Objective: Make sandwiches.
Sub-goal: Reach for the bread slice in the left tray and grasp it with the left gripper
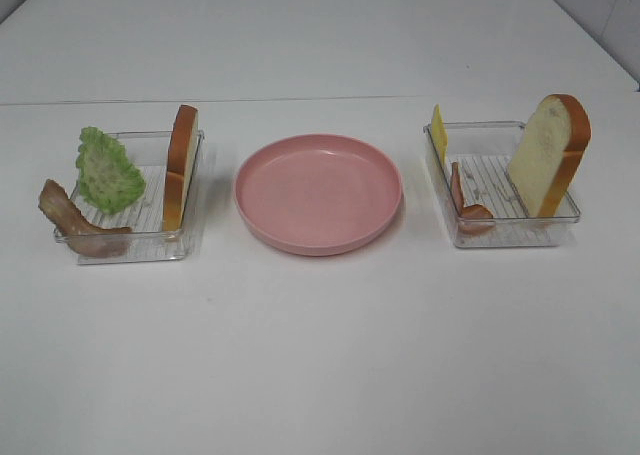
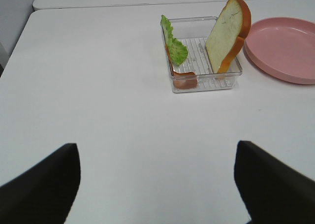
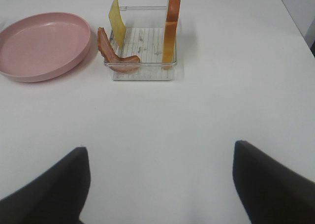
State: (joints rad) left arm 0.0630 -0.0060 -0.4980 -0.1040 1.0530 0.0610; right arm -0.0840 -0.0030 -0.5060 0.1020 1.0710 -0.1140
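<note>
No stacked sandwiches are in view; the parts stand apart in two trays. The left clear tray (image 1: 140,134) holds green lettuce (image 1: 108,170), a bacon strip (image 1: 75,220) draped over its corner and an upright bread slice (image 1: 180,165). In the right clear tray (image 1: 490,125) are yellow cheese (image 1: 438,133), bacon (image 1: 462,200) and a leaning bread slice (image 1: 545,155). My left gripper (image 2: 156,155) is open and empty, well short of its tray (image 2: 197,21). My right gripper (image 3: 158,152) is likewise open, back from its tray (image 3: 142,76). Neither gripper shows in the high view.
A round pink plate (image 1: 318,190) with nothing on it sits between the trays; it also appears in the wrist views as plate (image 2: 285,49) and plate (image 3: 42,44). White tabletop stretches in front of both trays. A table seam runs behind them.
</note>
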